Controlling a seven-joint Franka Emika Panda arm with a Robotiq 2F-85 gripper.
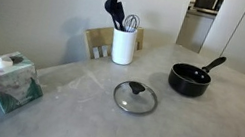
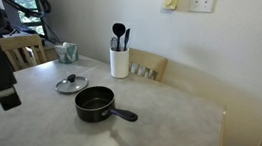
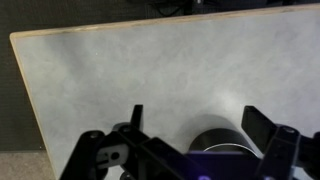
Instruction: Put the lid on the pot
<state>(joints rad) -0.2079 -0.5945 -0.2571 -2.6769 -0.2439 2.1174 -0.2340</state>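
Observation:
The pot [image 1: 189, 80], a small black saucepan with a long straight handle, stands on the pale table in both exterior views [image 2: 95, 104]. The glass lid [image 1: 136, 97] with its black knob lies flat on the table beside the pot [image 2: 70, 83], not touching it. My gripper [image 2: 7, 96] hangs above the table near the pot. In the wrist view the gripper [image 3: 198, 120] is open, with the dark pot showing between its two dark fingers. The lid cannot be made out clearly there.
A white utensil holder [image 1: 122, 45] with black utensils stands at the back of the table [image 2: 119, 62]. A green tissue box [image 1: 7, 81] sits near one corner [image 2: 67, 52]. A wooden chair [image 2: 147, 65] stands behind the table against the wall.

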